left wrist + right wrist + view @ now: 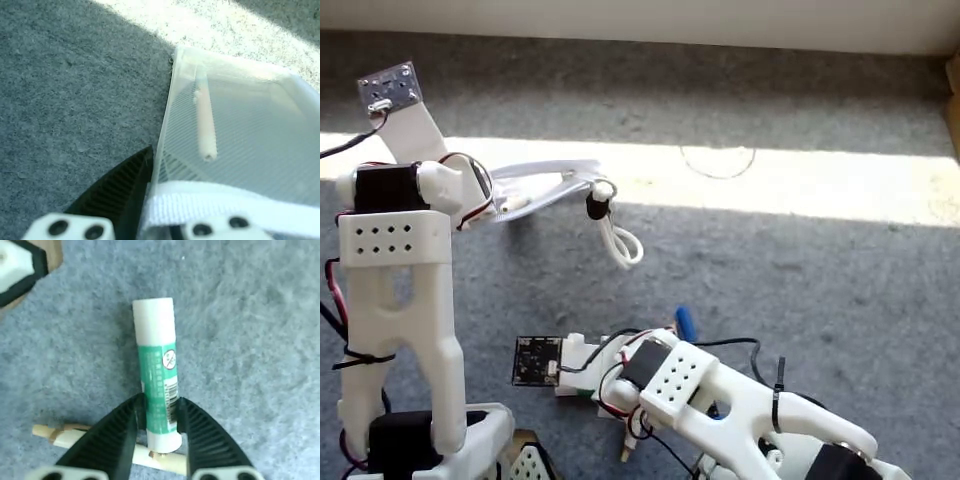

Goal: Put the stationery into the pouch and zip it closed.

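Observation:
A clear pouch (545, 185) lies at the back left of the grey carpet, with a black zip pull (597, 207) and a white cord loop (623, 245) at its end. My left gripper (505, 205) is shut on the pouch's edge (225, 205), and a cream pen (205, 120) shows inside the pouch. At the front, my right gripper (159, 402) is shut on a white and green glue stick (157, 365), one black finger (130, 422) pressing each side. A second cream pen (75, 437) lies crosswise under the glue stick.
A blue object (685, 322) sticks out from behind the right arm. A sunlit strip (800, 180) with a thin wire loop (718, 160) crosses the carpet at the back. The left arm's base (17, 262) stands close by the right gripper.

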You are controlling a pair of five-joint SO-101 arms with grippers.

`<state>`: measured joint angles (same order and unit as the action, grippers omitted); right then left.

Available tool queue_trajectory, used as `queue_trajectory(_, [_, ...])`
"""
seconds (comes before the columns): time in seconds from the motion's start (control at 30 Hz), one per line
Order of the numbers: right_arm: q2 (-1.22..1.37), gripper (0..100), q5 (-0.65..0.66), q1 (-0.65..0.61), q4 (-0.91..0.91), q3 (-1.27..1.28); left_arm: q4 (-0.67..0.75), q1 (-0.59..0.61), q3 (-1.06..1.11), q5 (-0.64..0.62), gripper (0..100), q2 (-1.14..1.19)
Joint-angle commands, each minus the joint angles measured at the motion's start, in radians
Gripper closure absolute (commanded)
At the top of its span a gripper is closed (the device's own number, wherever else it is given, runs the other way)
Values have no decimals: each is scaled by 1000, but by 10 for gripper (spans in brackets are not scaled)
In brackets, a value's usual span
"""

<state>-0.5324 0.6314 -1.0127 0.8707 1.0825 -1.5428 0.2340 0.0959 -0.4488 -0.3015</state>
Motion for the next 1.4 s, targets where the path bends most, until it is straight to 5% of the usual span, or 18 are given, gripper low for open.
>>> queue_trajectory(0.0, [-4, 936, 21, 22, -4, -4, 11, 18, 2, 6, 965, 18])
queue_trajectory(0.27, [-15, 936, 133, 189, 116, -12, 11, 18, -1, 8, 965, 18])
queue_trajectory(0.73, [-174, 928, 132, 404, 125, -58, 11, 16, -2, 8, 965, 18])
queue_trajectory(0.97, [-274, 766, 17, 380, 125, -58, 11, 16, -2, 8, 965, 18])
queue_trajectory(1.37, [-108, 766, 14, 177, 87, -82, 11, 16, -4, 8, 965, 18])
